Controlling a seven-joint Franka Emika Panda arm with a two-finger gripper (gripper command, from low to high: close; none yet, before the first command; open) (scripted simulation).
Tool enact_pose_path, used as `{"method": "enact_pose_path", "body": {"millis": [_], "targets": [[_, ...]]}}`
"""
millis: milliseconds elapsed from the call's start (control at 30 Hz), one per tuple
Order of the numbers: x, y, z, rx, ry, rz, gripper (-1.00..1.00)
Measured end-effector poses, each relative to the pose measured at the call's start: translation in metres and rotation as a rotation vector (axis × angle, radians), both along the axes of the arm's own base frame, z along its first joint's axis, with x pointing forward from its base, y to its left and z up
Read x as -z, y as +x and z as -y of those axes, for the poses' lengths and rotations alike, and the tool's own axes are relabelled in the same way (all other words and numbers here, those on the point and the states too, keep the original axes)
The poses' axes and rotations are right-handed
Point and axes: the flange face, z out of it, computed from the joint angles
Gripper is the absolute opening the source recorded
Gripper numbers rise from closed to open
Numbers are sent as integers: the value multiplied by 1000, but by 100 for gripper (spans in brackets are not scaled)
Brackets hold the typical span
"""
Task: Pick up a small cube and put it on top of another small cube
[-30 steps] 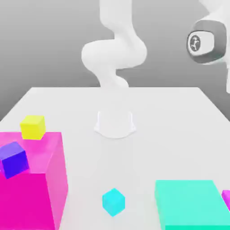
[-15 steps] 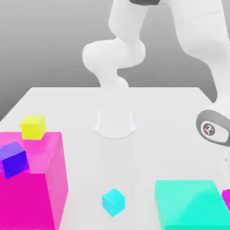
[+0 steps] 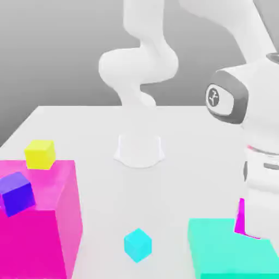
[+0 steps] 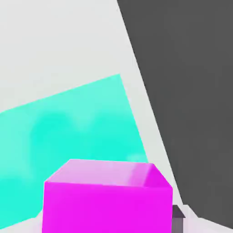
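The small cube [image 3: 240, 218], bright magenta-pink, hangs just above the teal block [image 3: 231, 253] at the exterior view's lower right, half hidden by my hand. My gripper [image 3: 246, 226] is shut on it. Close up in the hand view, the same small cube [image 4: 107, 200] sits between the fingers [image 4: 177, 219], with the teal block [image 4: 68, 136] beneath it. Other little cubes are a cyan one [image 3: 137, 244] on the table in front, a yellow one [image 3: 40, 153] at the left and a blue one [image 3: 17, 193].
A large magenta block [image 3: 38, 234] stands at the exterior view's lower left, with the blue cube resting on its top. The arm's white base [image 3: 139, 150] rises from the middle of the white table [image 3: 190, 141]. The table's edge lies just beyond the teal block.
The arm dropped to the table's right side, then came back up. The pink cube left the table at the right edge and now hangs higher and further left in the gripper.
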Motion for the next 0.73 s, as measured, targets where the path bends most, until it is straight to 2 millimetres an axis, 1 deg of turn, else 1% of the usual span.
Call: {"method": "enact_pose_path", "body": {"millis": [33,100,200,300,367,433,467,500,600,633,733], "targets": [[-13,1,28,55,-2,2,-100],[-39,-1,90,179,-3,5,-100],[-73,-19,151,304,2,5,-100],[-103,-48,215,445,14,2,-100],[-119,-74,259,547,27,-1,-100],[-133,-104,299,648,44,-6,-100],[-136,-118,315,690,52,-8,-100],[-129,-125,323,711,56,-9,-100],[-92,-131,329,729,60,-10,-100],[-83,-132,330,731,61,-10,100],[-83,-132,330,731,61,-10,100]]}}
